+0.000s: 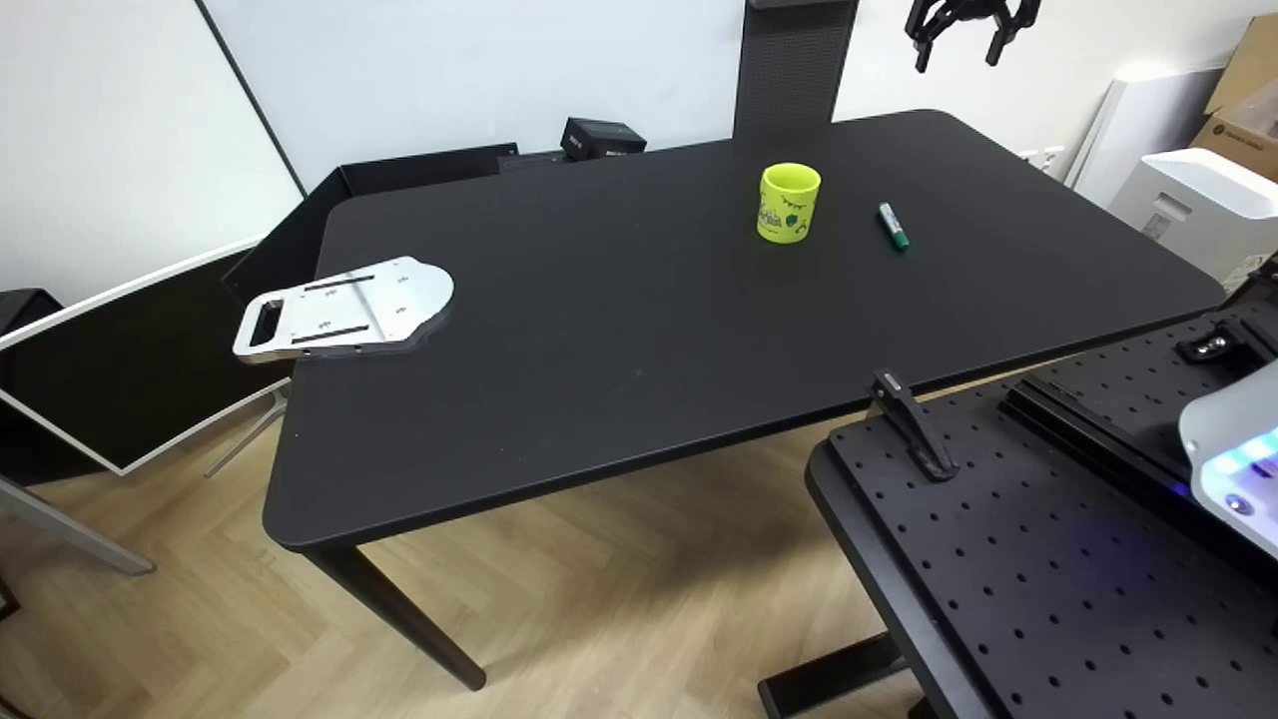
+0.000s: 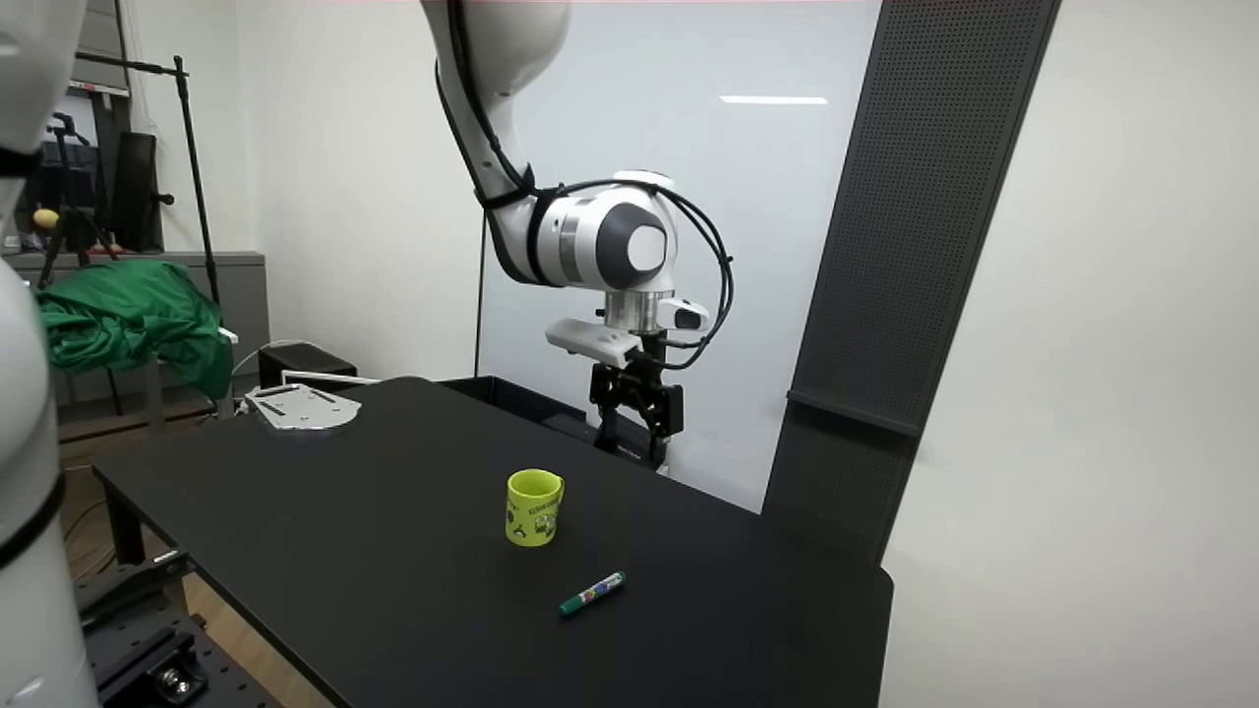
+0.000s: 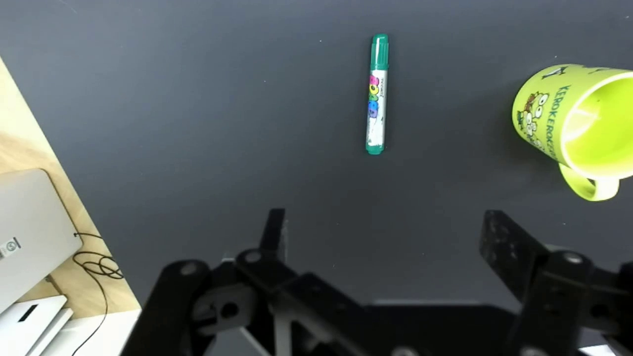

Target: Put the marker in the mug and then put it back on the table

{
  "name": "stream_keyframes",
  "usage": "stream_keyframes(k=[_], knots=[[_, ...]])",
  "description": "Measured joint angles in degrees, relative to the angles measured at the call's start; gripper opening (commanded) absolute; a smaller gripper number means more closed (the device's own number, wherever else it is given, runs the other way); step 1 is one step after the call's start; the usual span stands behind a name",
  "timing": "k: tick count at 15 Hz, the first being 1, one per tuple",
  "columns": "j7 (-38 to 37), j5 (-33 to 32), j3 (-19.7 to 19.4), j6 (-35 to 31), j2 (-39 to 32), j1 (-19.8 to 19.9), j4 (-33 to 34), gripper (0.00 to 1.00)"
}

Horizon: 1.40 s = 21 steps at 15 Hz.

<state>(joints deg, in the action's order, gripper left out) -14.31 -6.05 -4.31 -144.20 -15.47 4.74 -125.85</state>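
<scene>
One marker (image 3: 377,94) sets the direction of the coming move: in the wrist view it lies on the counter (image 3: 212,148) in the upper part of the frame, slightly right of the middle, while the end effector (image 3: 384,222) reaches in from the bottom. Its fingertips stand wide apart with nothing between them, so the way to the marker is up the frame. The marker's long axis runs almost straight up and down there, cap at the top, square to the line joining the fingertips; I judge that little turning would be needed to pinch the barrel. The mug (image 3: 544,113) stands upright at the right edge, apart from the marker, handle toward the bottom of the frame. On a straight approach the finger on that side might pass close to it.

Height is hard to judge from the wrist view. In an exterior view the end effector (image 2: 630,452) hangs from the arm (image 2: 610,236) near the centre, fingers pointing down, well apart from the marker (image 2: 592,594) at lower centre, so both lowering and sideways travel seem called for. In an exterior view only the end effector (image 1: 957,62) shows at upper right, with the arm above it cut off. The wrist view alone makes the barrel's lettering clear; both exterior views take in the mug's whole rim, which the wrist view crops. Picking up the marker is my guess at the step.
</scene>
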Motion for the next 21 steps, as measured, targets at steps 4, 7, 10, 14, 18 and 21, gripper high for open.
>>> stream_keyframes(k=[4, 7, 10, 14, 18, 21], knots=[[0.9, 5.6, -0.1, -4.2, -3.6, 0.4, 0.1, 1.0], [2.1, 9.1, -0.1, -5.8, -6.5, 0.6, 0.3, 1.0], [2.2, 9.8, -0.1, -6.2, -9.2, 0.6, 0.7, 1.0], [2.2, 9.9, -0.1, -7.6, -12.8, 0.5, 1.5, 1.0], [2.2, 9.9, -0.1, -10.2, -16.5, 0.4, 3.2, 1.0], [2.2, 10.1, -0.1, -11.1, -19.3, 0.4, 5.1, 1.0]])
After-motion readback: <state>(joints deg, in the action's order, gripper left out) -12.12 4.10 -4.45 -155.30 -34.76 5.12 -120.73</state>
